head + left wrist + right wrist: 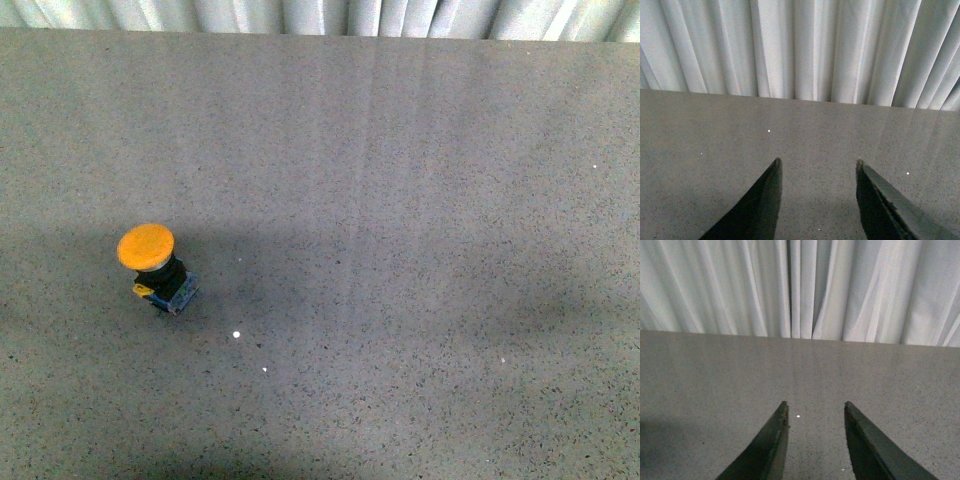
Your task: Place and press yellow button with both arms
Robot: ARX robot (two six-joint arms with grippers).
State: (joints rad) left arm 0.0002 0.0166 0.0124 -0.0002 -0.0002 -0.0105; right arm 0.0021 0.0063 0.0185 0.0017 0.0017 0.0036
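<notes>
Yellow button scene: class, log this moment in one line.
yellow button: upright on table, untouched | left gripper: open, empty | right gripper: open, empty

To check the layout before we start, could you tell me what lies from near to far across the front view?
Bare grey table → yellow button, upright on the left side → more bare table → white curtain along the far edge.

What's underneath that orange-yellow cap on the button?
Under the yellow button's cap sit a black neck and a blue-and-yellow base on the grey table. The cap hides the neck's top.
</notes>
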